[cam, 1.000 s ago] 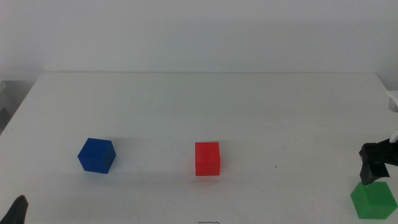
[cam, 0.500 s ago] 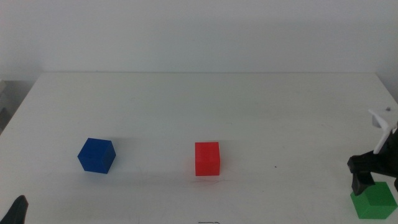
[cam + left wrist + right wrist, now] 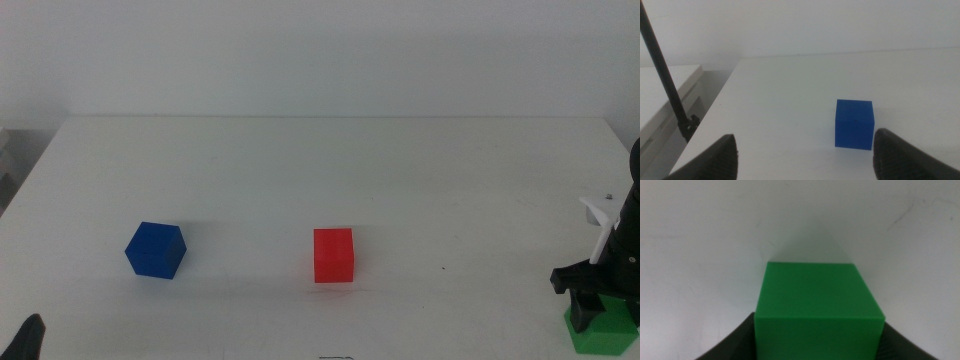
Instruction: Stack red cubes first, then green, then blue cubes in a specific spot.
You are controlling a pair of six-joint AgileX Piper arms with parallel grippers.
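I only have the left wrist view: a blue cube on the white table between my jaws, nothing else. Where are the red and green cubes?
Observer: The red cube sits alone near the table's middle, to the right of the blue cube in the middle view, apart from it.
Operator: And the green one?
Observer: The green cube is at the table's near right corner, with the right gripper down over it.
Operator: Is it gripped?
Observer: The right wrist view shows a jaw on each side of it; contact cannot be told.
Operator: Where is my arm?
Observer: The left gripper waits at the near left corner, jaws open.
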